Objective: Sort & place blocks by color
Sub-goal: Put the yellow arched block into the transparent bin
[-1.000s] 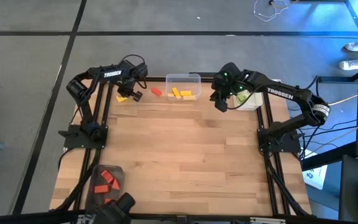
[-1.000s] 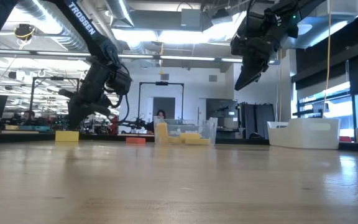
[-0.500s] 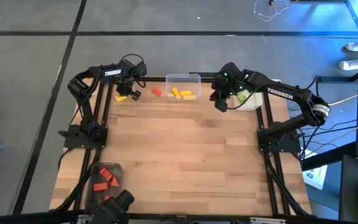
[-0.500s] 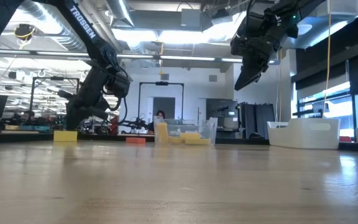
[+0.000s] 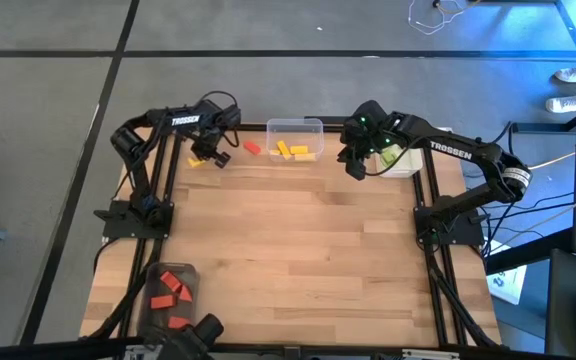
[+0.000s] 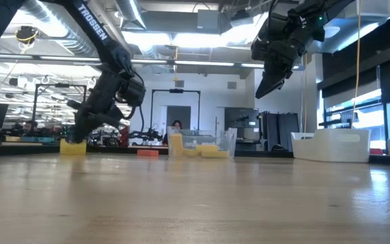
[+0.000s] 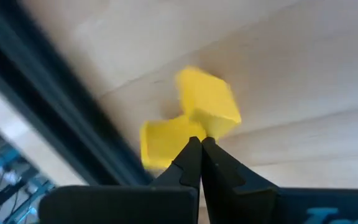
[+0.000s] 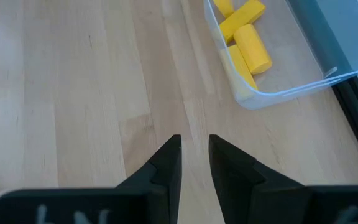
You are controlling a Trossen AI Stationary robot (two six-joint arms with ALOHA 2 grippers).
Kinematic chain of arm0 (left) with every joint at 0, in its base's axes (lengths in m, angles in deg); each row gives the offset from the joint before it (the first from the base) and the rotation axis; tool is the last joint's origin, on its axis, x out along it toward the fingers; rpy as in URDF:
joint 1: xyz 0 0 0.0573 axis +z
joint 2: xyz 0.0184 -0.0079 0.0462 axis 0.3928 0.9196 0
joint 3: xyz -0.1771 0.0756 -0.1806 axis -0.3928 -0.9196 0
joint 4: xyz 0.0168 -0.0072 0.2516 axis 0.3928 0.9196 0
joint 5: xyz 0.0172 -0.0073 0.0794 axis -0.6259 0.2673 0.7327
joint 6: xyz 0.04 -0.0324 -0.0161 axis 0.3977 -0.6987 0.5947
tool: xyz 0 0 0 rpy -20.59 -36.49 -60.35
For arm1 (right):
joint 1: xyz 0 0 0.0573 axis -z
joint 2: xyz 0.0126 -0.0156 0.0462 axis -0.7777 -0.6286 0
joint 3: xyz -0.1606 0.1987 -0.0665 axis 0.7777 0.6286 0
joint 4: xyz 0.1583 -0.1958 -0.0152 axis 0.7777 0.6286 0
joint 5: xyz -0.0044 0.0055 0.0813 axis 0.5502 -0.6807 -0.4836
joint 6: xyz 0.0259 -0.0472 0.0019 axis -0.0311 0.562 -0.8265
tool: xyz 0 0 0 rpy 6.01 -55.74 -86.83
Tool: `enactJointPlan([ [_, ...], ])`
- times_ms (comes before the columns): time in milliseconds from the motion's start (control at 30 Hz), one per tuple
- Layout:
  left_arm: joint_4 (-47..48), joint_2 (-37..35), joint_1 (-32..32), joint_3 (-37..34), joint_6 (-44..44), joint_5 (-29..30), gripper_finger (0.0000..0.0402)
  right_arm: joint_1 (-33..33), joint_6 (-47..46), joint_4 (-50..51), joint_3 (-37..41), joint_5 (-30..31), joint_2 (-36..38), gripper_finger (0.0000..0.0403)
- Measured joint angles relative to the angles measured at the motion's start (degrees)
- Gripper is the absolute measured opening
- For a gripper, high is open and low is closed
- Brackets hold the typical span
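**Yellow blocks at the left fingertips**

While two yellow blocks (image 7: 188,121) are lying at the table's (image 5: 298,250) far left edge, the left gripper (image 7: 201,144) is pressing its closed, empty fingers against them (only its wrist view shows this contact). "TROSSEN" is showing on both arms. The right gripper (image 5: 354,166) is hovering, fingers narrowly parted and empty, near the clear container (image 8: 303,78) of yellow pieces.

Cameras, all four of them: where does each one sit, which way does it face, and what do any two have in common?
High view: overhead, facing straight down; both arms, left gripper, right gripper.
Low view: tabletop height, facing across into the room; both arms hang from above.
Left wrist view: facing down past shut fingers at yellow blocks.
Right wrist view: facing down past parted fingers.
Shared: high and right wrist views both show the clear container.
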Motion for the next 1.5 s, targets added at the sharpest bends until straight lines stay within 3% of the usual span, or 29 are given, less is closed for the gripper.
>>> enactJointPlan([
  [267, -0.12, 0.02, -4.43, 0.00, 1.81, -1.00, 0.0000, 0.02, 0.00, -0.01, 0.00, 0.00, 0.00, 0.0082],
  [567, -0.02, -0.07, -7.50, 0.00, -0.83, 1.98, 0.0000, 0.02, 0.00, -0.02, 0.00, 0.00, 0.00, 0.0082],
  [867, 0.35, -1.26, -11.22, 0.00, 5.84, 0.58, 0.0000, 0.01, -0.02, -0.07, 0.00, 0.02, 0.00, 0.0082],
  [1000, 0.37, -3.22, -13.18, 0.00, 1.45, 0.23, 0.0000, 0.01, -0.02, -0.09, 0.00, 0.02, 0.00, 0.0082],
  [1167, 0.39, -5.00, -14.68, 0.02, -3.28, -5.23, 0.0000, 0.02, -0.02, -0.09, 0.00, 0.02, 0.00, 0.0082],
  [1333, 3.18, -5.55, -14.83, 0.02, -10.33, -1.50, 0.0000, -0.01, -0.02, -0.09, 0.00, 0.02, 0.00, 0.0082],
  [1433, 3.22, -5.55, -14.88, 0.02, -10.33, -5.73, 0.0000, 0.00, -0.02, -0.11, 0.00, 0.04, 0.00, 0.0082],
  [1500, 3.18, -5.55, -15.12, 0.02, -10.20, -5.58, 0.0000, 0.02, -0.02, -0.11, 0.00, 0.04, 0.00, 0.0082],
])
